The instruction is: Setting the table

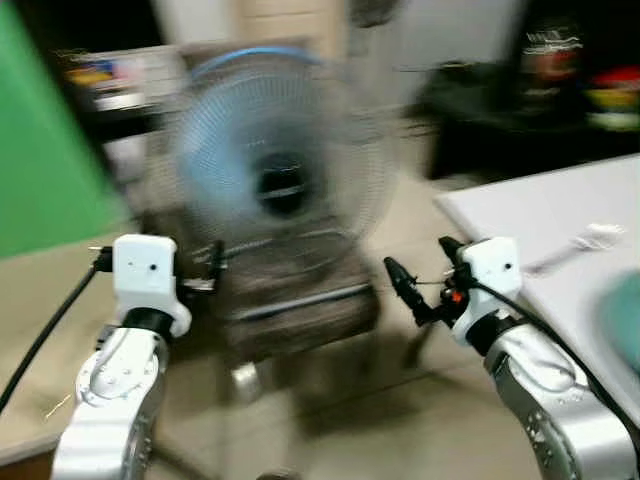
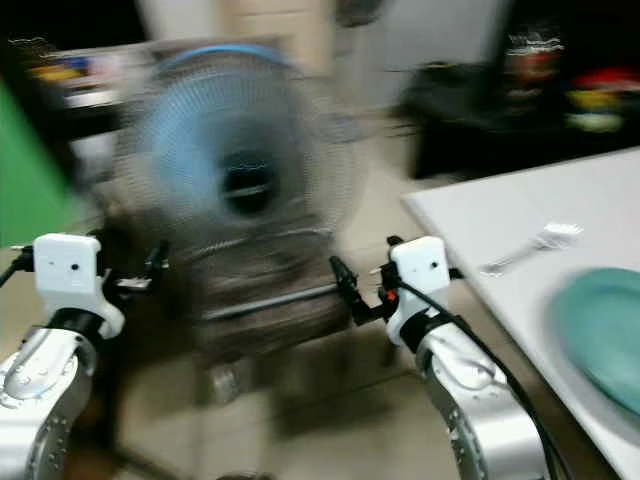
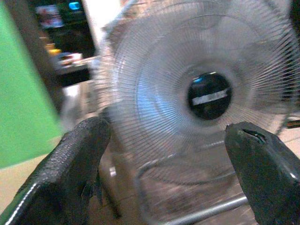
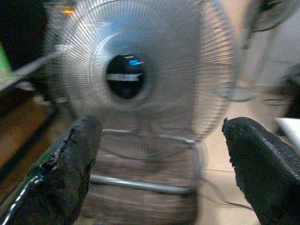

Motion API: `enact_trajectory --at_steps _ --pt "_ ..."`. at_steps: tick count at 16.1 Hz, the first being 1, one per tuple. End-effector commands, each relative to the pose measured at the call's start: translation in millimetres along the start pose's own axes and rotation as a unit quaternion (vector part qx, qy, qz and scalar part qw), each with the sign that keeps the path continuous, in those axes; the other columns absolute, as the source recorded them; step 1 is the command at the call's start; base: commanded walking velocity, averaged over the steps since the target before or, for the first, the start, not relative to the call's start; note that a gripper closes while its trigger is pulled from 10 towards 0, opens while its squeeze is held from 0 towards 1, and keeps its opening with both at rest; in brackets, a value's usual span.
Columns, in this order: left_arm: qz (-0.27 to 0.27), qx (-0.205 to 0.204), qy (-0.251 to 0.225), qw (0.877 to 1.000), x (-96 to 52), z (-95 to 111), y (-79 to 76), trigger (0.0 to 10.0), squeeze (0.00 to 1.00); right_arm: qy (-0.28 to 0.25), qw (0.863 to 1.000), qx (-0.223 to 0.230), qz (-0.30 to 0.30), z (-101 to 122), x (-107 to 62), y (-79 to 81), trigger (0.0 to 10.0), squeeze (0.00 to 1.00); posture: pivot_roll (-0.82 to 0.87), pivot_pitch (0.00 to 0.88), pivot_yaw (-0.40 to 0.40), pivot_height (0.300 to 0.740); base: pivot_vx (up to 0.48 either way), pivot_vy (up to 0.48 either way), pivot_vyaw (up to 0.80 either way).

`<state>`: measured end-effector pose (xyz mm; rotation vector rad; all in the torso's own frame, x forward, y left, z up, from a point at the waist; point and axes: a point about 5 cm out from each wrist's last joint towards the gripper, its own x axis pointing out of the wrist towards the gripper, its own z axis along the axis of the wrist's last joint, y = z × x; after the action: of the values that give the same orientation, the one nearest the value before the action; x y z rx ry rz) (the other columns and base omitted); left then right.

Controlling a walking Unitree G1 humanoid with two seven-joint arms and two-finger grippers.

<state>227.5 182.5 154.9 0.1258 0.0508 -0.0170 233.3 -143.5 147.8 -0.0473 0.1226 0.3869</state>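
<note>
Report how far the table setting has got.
Done: a teal plate and a fork lie on the white table. In hand: nothing; the left gripper and right gripper are open and empty, facing a fan. Anything left cannot be judged from these blurred views.

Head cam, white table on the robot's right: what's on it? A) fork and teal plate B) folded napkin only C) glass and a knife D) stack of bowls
A: the white table carries a fork and, nearer the robot, a teal plate. Both grippers, left and right, are open and hold nothing, facing the fan.
</note>
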Motion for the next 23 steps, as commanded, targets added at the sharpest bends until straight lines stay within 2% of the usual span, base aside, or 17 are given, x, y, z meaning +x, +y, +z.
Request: enact_trajectory --at_steps 1,3,5,8,14,16,23 --pt "0.0 0.007 -0.005 1.0 -0.3 4 1.5 10.0 0.0 -0.001 1.0 0.009 0.005 1 1.1 1.8 10.0 1.0 -0.02 0.0 0.043 0.74 0.0 0.0 0.8" --pt "0.009 0.013 0.003 1.0 -0.6 -2 3.3 10.0 0.0 0.008 1.0 0.006 0.018 -5 6.4 5.2 10.0 1.0 0.0 0.0 0.043 0.74 0.0 -0.347 0.8" --pt "0.002 0.012 -0.01 1.0 2.5 7 1.3 10.0 0.0 0.005 1.0 0.008 0.02 -1 8.6 2.0 10.0 1.0 0.0 0.0 0.043 0.74 0.0 -0.373 0.8" --pt "0.012 0.023 -0.004 1.0 0.5 2 7.1 10.0 0.0 0.007 1.0 0.008 0.02 -4 9.1 0.4 10.0 1.0 0.0 0.0 0.043 0.74 0.0 -0.372 0.8" --pt "0.009 0.023 -0.011 1.0 2.7 6 6.1 10.0 0.0 0.0 0.999 0.011 0.031 -2 10.8 2.2 10.0 1.0 0.01 0.0 0.048 0.74 0.0 -0.372 0.8" --pt "0.014 0.003 -0.013 1.0 2.4 8 5.8 10.0 0.0 0.0 0.999 0.011 0.032 -2 10.5 2.6 10.0 1.0 0.01 0.0 0.042 0.74 0.0 0.0 0.8" --pt "0.017 -0.002 -0.024 1.0 7.2 10 4.9 10.0 0.0 -0.004 1.0 0.01 0.028 -2 14.6 1.9 10.0 1.0 0.01 0.0 0.037 0.74 0.081 0.0 0.8"
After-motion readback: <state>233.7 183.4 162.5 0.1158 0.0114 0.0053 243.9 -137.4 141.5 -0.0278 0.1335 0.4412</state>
